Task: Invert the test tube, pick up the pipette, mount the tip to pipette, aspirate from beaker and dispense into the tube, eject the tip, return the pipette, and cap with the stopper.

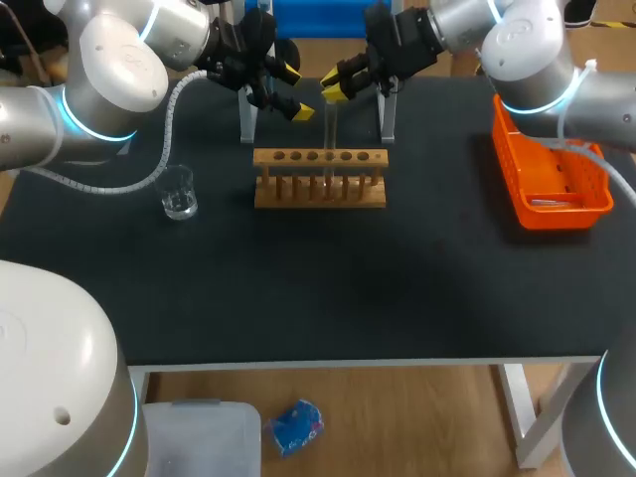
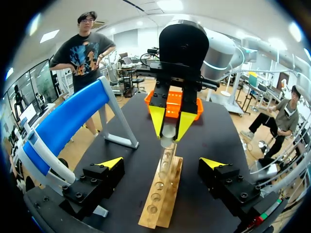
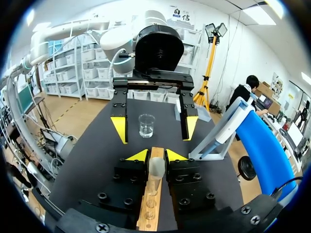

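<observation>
Head view: R gripper [image 1: 336,84], far centre, is clamped on the tube [image 1: 331,129], which stands upright just over the rack [image 1: 320,181]. Can't tell if its lower end is clear of the holes. L gripper [image 1: 295,91] sits just left of it, fingers spread wide, holding nothing. Beaker [image 1: 179,194] is left of the rack, well apart, w/ a little clear liquid at the bottom. Orange tray [image 1: 509,169] at the right holds a pale long item, prob. the pipette, but it's too small to be sure.

L wrist view: my own tips stand wide apart, one either side of the rack's line. Ahead, the R gripper's fingers pinch the tube's top end from both sides. Tube looks empty, and so do the rack holes I can see.

R wrist view: own fingers are nearly closed w/ the tube between them. A rounded end shows up top, so I judge it's mouth-down. Beyond it the L gripper faces me, open, w/ the beaker behind.

Step, as I read it: the first one, inverting the tube, not yet done. Next move prob. needs the tube lifted clear of the rack, then turned over, maybe via hand-off to the L gripper, & reseated mouth-up. It needs a firm grip, since glass is slick & the rack is close below.
</observation>
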### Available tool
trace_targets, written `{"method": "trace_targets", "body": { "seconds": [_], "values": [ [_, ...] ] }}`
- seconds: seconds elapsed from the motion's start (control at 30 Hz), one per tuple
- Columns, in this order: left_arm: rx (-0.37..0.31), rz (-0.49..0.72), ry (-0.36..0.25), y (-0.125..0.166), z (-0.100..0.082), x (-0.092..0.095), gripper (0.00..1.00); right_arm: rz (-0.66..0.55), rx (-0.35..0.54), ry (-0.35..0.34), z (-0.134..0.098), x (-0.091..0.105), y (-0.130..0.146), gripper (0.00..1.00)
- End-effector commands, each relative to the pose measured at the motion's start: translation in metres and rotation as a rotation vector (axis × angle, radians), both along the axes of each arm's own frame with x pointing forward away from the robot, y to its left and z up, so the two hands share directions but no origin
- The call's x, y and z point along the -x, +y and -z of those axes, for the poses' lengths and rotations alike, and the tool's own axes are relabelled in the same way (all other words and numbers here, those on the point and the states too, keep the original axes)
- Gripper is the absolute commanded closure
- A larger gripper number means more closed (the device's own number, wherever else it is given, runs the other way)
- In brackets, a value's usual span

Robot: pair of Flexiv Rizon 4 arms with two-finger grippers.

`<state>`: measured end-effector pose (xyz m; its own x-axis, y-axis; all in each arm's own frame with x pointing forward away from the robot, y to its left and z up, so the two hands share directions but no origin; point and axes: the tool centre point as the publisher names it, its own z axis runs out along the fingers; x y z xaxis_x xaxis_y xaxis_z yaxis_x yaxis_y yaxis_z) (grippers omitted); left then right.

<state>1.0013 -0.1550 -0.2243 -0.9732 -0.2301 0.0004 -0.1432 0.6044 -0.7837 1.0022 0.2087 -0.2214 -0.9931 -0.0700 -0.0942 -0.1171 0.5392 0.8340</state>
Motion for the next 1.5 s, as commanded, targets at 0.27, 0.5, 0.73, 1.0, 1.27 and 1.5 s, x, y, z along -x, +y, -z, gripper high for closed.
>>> {"method": "trace_targets", "body": {
  "seconds": [0.27, 0.5, 0.73, 1.0, 1.27, 1.5],
  "values": [
    [-0.004, 0.003, 0.005, 0.000, -0.001, -0.001, 0.00, -0.005, 0.001, -0.010, -0.002, -0.002, 0.002, 1.00],
    [-0.004, 0.003, 0.005, 0.000, -0.001, -0.001, 0.00, -0.005, -0.002, -0.003, 0.003, 0.000, 0.002, 1.00],
    [-0.004, 0.003, 0.005, 0.000, -0.001, -0.001, 0.00, -0.004, -0.007, 0.001, 0.007, 0.002, 0.002, 1.00],
    [-0.004, 0.003, 0.005, 0.000, -0.001, -0.001, 0.00, -0.001, -0.003, 0.003, 0.009, 0.002, 0.001, 1.00],
    [-0.004, 0.003, 0.005, 0.000, -0.001, -0.001, 0.00, 0.001, 0.004, 0.013, 0.015, 0.001, 0.000, 1.00],
    [-0.004, 0.003, 0.005, 0.000, -0.001, -0.001, 0.00, 0.004, 0.012, 0.026, 0.022, 0.001, -0.001, 1.00]
  ]
}}
